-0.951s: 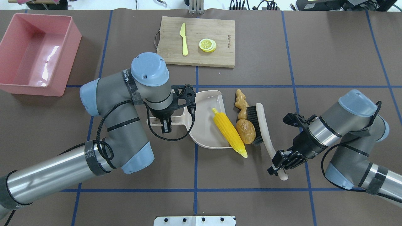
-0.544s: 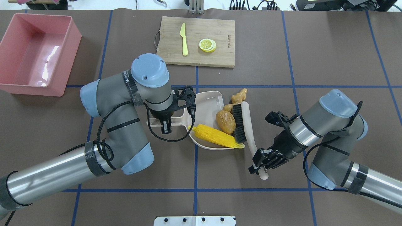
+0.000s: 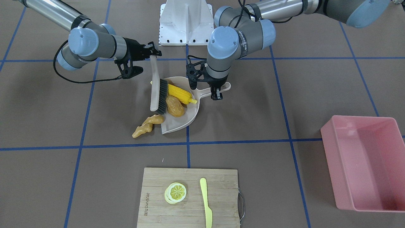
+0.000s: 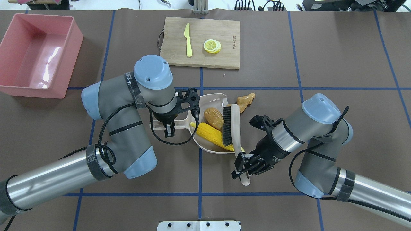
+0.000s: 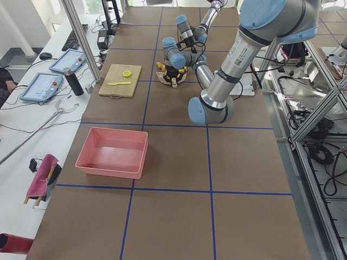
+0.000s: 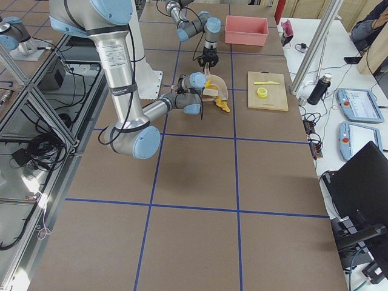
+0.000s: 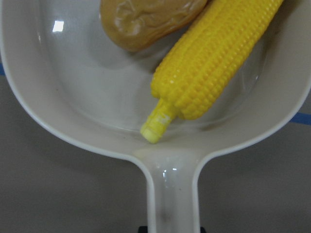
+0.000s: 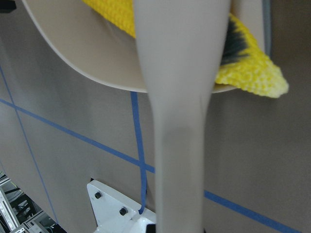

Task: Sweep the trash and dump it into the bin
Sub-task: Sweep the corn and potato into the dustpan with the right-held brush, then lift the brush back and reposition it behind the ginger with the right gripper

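Lying slantwise in the dustpan (image 4: 214, 98), the corn cob (image 4: 210, 136) has its long axis running from far-left to near-right. Its stalk stub presses on the pan's back wall beside the handle, and its pointed tip sticks out over the pan's open lip. The potato (image 4: 214, 117) sits in the pan just on the far side of the cob, its length on much the same slant. The ginger root (image 4: 245, 100) is outside the pan, flat on the desk (image 4: 337, 64) by the pan's far-right corner, with its length pointing far-right.

The left end effector (image 4: 169, 128) is pinching the dustpan's handle, which points left. The right end effector (image 4: 245, 168) is clamped on the near end of the brush (image 4: 236, 128). The brush runs near to far along the pan's mouth, with its dark bristles facing left against the cob and close to the potato.

The bin (image 4: 74, 38) stands at the desk's far-left corner, well apart from the pan, open side up.

The desk is covered in a brown mat crossed by blue tape lines. On its far middle lies a wooden cutting board (image 4: 224, 29) carrying a knife (image 4: 188, 40) and a lemon slice (image 4: 212, 46). The side views show aluminium frame posts, cables, tablets and a dark bottle on white benches beyond the desk's far edge.
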Robot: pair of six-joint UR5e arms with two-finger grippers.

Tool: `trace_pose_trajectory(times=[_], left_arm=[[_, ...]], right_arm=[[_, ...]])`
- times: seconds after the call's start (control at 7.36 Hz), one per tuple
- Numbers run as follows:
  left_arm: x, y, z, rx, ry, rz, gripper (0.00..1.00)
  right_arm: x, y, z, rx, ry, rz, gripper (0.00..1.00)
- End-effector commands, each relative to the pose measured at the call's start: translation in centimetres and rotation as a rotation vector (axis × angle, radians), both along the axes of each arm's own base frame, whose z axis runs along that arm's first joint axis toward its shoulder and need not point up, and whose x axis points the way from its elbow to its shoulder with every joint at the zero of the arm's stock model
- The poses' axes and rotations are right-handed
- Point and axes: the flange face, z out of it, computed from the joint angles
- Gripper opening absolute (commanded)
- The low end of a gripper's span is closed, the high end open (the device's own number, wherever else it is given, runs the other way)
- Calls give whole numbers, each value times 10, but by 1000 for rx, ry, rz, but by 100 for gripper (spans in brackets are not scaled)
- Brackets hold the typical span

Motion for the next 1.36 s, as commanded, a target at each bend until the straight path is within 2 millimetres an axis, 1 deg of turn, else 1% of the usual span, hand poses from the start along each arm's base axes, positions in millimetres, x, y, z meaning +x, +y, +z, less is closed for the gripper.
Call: trace_pose_trajectory(times=[0.0,0.14,0.27,0.41,0.54,0.68,0.82,0.95,1.09,1.22], left_arm=[[0,0,0,1,0,1,0],[-1,1,1,1,0,1,0],[-2,1,2,0,1,2,0],[-2,1,2,2,1,1,0],[-1,1,6,-1,-3,0,0],[-4,1,11,0,-3,-1,0],[-3,2,15,-3,-4,-1,0],[-2,1,16,-6,-7,-2,0],[-2,1,16,-6,-7,-2,0],[-2,1,16,-6,-7,-2,0]], right_arm=[[13,-11,-13,-21,10,13,0],[39,-32,-12,-45,11,14,0],[70,-51,-4,-63,13,9,0],[98,-64,16,-79,25,6,0],[109,-67,35,-65,30,7,0],[124,-68,76,-8,37,13,0],[134,-78,115,62,38,17,0],[137,-91,146,111,35,8,0],[135,-97,161,161,26,-1,0],[131,-100,161,170,24,-4,0]])
